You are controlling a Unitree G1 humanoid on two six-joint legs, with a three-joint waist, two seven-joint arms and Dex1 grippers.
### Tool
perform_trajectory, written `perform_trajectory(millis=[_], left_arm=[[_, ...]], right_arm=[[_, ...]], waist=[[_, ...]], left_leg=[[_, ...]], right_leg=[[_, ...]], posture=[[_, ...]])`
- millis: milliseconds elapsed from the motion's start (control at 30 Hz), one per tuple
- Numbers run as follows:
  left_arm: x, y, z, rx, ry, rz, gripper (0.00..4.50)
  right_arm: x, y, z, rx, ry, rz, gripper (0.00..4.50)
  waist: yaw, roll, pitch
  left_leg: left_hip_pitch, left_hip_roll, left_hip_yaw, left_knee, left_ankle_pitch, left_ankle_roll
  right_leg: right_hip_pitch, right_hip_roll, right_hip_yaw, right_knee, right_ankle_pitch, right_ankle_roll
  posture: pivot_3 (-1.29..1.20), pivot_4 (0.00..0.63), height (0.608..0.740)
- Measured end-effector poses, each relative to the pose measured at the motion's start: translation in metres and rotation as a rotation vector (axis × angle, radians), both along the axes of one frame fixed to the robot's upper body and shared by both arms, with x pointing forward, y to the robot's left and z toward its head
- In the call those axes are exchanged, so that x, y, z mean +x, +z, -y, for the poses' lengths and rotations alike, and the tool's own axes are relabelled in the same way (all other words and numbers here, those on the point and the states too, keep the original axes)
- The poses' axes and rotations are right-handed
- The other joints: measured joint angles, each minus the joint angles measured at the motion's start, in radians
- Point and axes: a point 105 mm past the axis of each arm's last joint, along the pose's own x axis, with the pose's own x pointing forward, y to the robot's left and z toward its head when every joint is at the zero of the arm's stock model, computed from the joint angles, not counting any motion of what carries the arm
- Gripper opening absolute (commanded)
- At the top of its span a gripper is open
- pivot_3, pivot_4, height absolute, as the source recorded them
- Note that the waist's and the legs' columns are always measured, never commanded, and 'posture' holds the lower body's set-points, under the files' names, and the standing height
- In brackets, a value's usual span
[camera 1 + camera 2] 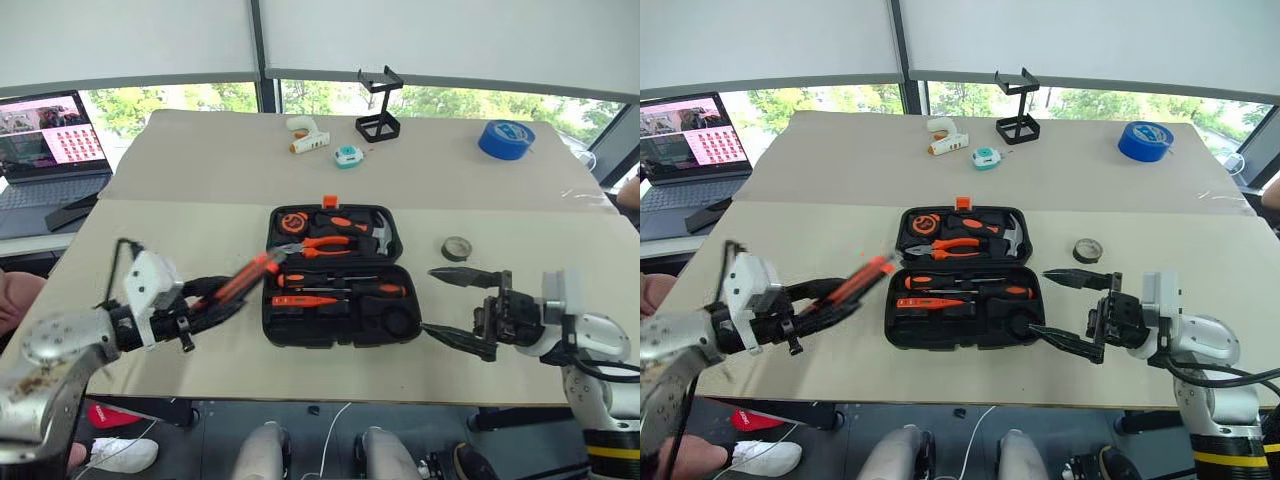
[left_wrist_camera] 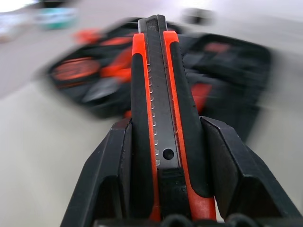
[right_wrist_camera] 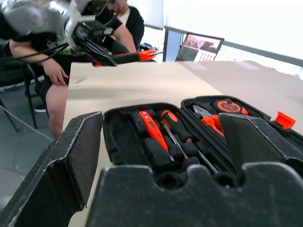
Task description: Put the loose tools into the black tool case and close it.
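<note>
Utility knife (image 2: 158, 94) clamped in our left claw (image 1: 222, 297), lifted off the desk (image 1: 200, 230) just left of the open tool case (image 1: 335, 280).

Nearest us, our right claw (image 1: 460, 308) hangs just right of the case, jaws spread wide and empty, pointing toward it. We see screwdrivers (image 1: 340, 290), pliers and a hammer seated in the case's slots, orange latch at its far edge. Beyond lie a small tape roll (image 1: 456, 248), then a white glue gun (image 1: 305, 136), a wire-frame stand (image 1: 378, 105) and a blue tape roll (image 1: 506, 138).

knife (image 2: 161, 94) – orange-black | case (image 1: 335, 330) – black | tape (image 1: 505, 138) – blue
</note>
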Motion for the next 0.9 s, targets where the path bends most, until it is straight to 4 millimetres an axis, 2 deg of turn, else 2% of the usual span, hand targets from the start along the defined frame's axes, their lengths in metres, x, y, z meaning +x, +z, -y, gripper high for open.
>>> perform_trajectory(millis=[100,200,300,400,533,833,900], left_arm=[[0.005,-0.004,0.029,0.122,-0.205,-0.011,1.71],[0.026,-0.022,0.064,0.205,-0.267,0.007,1.71],[0.028,-0.038,0.081,0.241,-0.291,-0.015,1.71],[0.034,-0.052,0.087,0.314,-0.289,-0.019,1.71],[0.036,-0.054,0.093,0.337,-0.285,-0.011,1.71],[0.036,-0.055,0.091,0.368,-0.296,-0.006,1.71],[0.036,-0.055,0.090,0.367,-0.289,-0.021,2.72]], right_arm=[[-0.007,-0.005,0.011,-0.075,-0.001,-0.001,4.50],[-0.011,-0.011,0.018,-0.089,-0.025,-0.022,4.50],[-0.014,-0.014,0.020,-0.089,-0.034,-0.032,4.50],[-0.018,-0.016,0.020,-0.086,-0.045,-0.035,4.50],[-0.020,-0.016,0.019,-0.077,-0.064,-0.029,4.50],[-0.019,-0.013,0.018,-0.058,-0.102,-0.010,4.50],[-0.018,-0.013,0.018,-0.056,-0.106,-0.009,4.50]], waist=[[-0.001,0.000,0.000],[-0.004,0.000,0.000],[-0.017,-0.001,0.001],[-0.017,-0.001,0.001],[-0.014,-0.001,0.001],[-0.014,-0.001,0.001],[-0.014,-0.001,0.001]], left_leg=[[-0.001,0.000,0.002,0.000,0.000,0.003],[-0.002,-0.004,0.001,0.000,0.000,0.004],[-0.006,-0.003,0.000,0.000,0.000,0.004],[-0.005,0.001,-0.001,0.000,0.000,0.003],[-0.005,0.002,-0.001,0.001,0.000,0.003],[-0.005,0.002,-0.001,0.002,0.000,0.003],[-0.005,0.002,-0.001,0.002,0.000,0.003]], right_leg=[[0.002,0.003,0.002,-0.007,0.007,0.013],[0.003,0.005,0.003,-0.008,0.008,0.017],[-0.001,0.008,0.005,-0.007,0.008,0.018],[-0.002,0.012,0.005,-0.006,0.008,0.017],[-0.001,0.013,0.005,-0.006,0.008,0.017],[0.000,0.014,0.005,-0.005,0.008,0.017],[0.000,0.014,0.005,-0.004,0.008,0.017]], posture=[[0.00,0.150,0.740],[0.00,0.150,0.740],[0.00,0.150,0.740],[0.00,0.150,0.740],[0.00,0.150,0.740],[0.00,0.150,0.740],[0.00,0.150,0.740]])
